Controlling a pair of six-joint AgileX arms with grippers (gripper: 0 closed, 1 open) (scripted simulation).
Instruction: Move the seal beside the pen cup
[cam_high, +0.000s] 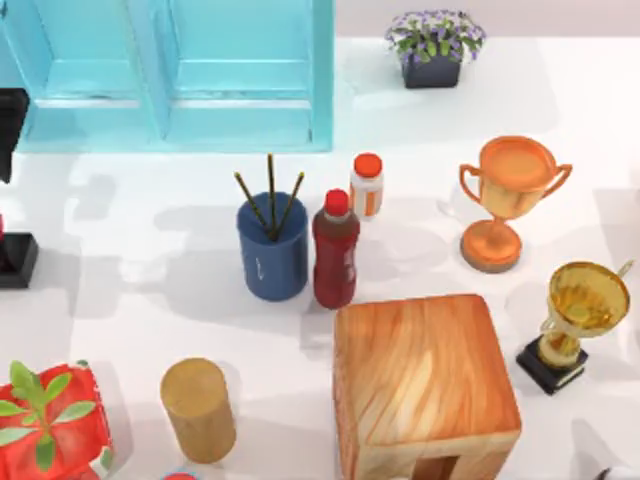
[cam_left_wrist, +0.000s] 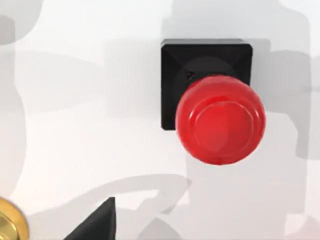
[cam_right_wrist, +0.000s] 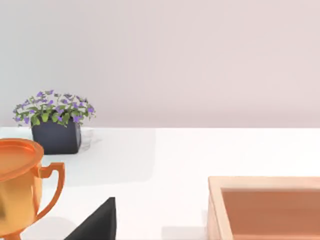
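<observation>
**Lining up over the seal**

Pen cup (cam_high: 272, 255) stands mid-table; the seal (cam_left_wrist: 212, 107) sits far to its left, directly under my left wrist camera. Can't tell whether either gripper is clenched. I'd descend centred over the knob.

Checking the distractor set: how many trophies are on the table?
2, both at the table's right: an orange trophy farther back, and a gold trophy on a black base nearer the front edge.
</observation>
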